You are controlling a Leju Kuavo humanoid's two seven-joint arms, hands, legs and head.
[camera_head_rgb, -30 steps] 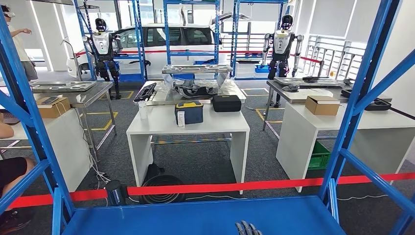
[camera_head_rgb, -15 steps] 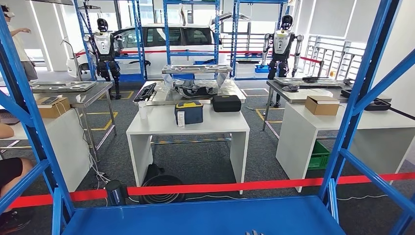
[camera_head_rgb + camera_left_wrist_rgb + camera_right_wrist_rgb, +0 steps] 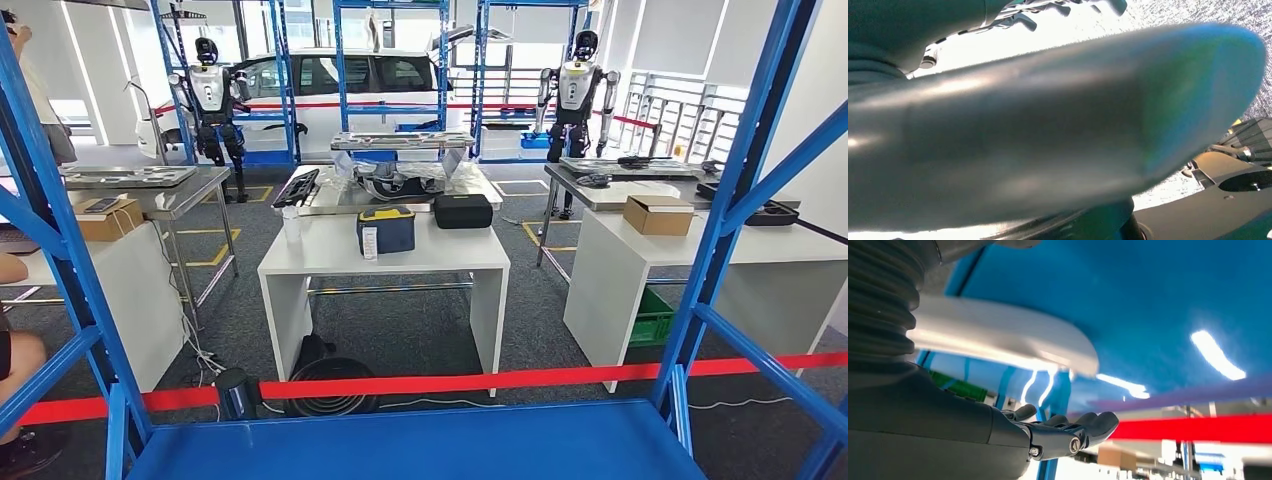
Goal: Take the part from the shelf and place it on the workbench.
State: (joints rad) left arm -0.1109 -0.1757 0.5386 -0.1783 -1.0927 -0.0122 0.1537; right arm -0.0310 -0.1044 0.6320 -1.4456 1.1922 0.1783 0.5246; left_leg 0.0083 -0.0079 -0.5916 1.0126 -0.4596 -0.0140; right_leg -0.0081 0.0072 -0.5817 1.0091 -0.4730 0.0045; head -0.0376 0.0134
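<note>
The blue shelf board (image 3: 420,445) lies right in front of me in the head view, framed by blue uprights (image 3: 745,170). Beyond a red tape (image 3: 480,382) stands a white workbench (image 3: 330,262) carrying a dark case and a blue-and-yellow bag. In the right wrist view my right hand (image 3: 1068,432) stretches out close to a blue shelf surface (image 3: 1148,295), dark fingers apart and holding nothing, with its pale thumb blurred beside them. My left hand (image 3: 1023,150) shows in the left wrist view as a large blurred grey thumb with dark fingers (image 3: 1020,20) at the picture's edge; its grip is unclear.
More white tables stand at the right (image 3: 700,270) and left (image 3: 130,290), with cardboard boxes on them. A person (image 3: 20,360) sits at the far left edge. Other robots, blue racks and a white car stand at the back. A black round device lies under the middle table.
My right hand's fingertips, seen at the head view's bottom edge a second ago, have sunk out of it. The person at the left has drawn back a little.
</note>
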